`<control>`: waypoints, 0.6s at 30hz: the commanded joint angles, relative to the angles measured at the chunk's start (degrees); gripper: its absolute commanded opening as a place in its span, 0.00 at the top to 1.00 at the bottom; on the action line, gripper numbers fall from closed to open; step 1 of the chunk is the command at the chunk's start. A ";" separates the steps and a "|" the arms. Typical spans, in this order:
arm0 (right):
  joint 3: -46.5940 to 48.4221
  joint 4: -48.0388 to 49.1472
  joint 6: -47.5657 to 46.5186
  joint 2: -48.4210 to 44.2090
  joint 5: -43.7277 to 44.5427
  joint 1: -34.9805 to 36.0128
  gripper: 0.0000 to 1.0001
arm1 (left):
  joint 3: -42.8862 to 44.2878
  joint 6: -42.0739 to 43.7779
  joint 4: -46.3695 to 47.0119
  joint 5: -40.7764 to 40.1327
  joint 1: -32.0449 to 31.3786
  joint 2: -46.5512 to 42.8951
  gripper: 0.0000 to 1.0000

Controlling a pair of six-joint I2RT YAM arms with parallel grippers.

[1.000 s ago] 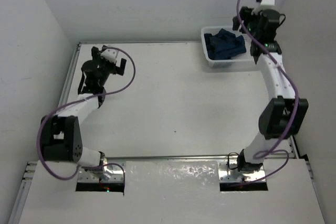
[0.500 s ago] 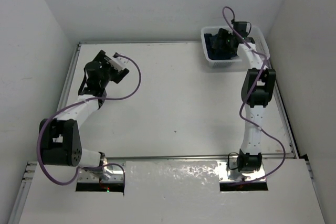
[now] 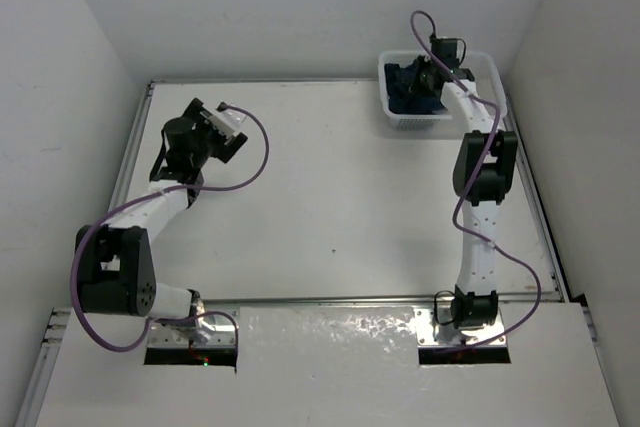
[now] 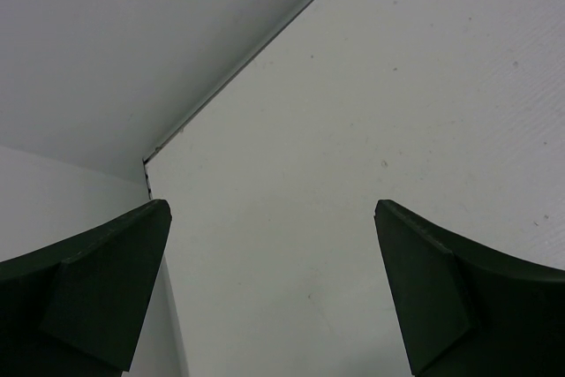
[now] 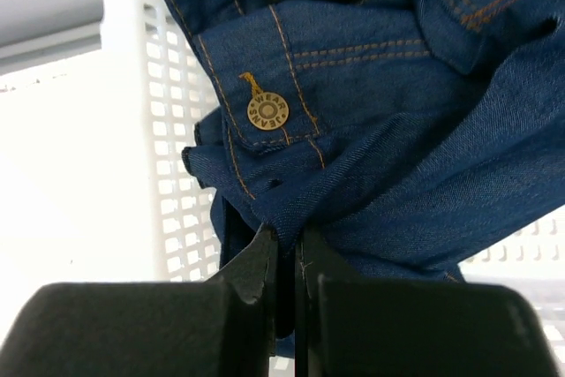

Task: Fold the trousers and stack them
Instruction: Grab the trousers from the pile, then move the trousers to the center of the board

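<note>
The trousers [image 3: 410, 87] are dark blue jeans bunched up inside the white mesh basket [image 3: 490, 72] at the table's far right corner. In the right wrist view the denim [image 5: 397, 130] fills the frame, with a tan waist button [image 5: 267, 111] and orange stitching showing. My right gripper [image 5: 288, 249] is shut on a fold of this denim near the waistband, the fabric pinched between both fingers. My left gripper [image 3: 228, 129] hangs over the far left of the table, far from the jeans. Its fingers [image 4: 106, 293] stand wide open with only bare table between them.
The white basket wall [image 5: 177, 156] rises right beside the pinched fold. White walls enclose the table on the left, back and right. The table corner seam [image 4: 150, 165] lies ahead of the left gripper.
The right arm swung down from above the basket's right side into the basket and closed on the jeans. The left gripper turned slightly and stayed open.
</note>
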 commanded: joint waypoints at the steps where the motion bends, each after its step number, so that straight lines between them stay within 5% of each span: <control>1: 3.75 3.60 -1.33 -3.51 1.69 -0.05 1.00 | 0.82 -0.84 1.96 1.05 -0.20 -0.29 0.01; 9: 8.41 22.40 0.94 -21.15 2.05 -0.05 1.00 | 0.11 -7.07 6.00 -0.88 -0.29 -1.00 0.01; 13: 8.86 41.96 5.87 -31.28 -7.06 1.35 1.00 | -0.41 -12.86 9.95 -3.42 -0.20 -1.09 0.01; 18: -0.79 54.76 3.33 -44.72 -14.82 9.61 1.00 | -0.59 -21.74 12.51 -6.15 -0.20 -1.26 0.01</control>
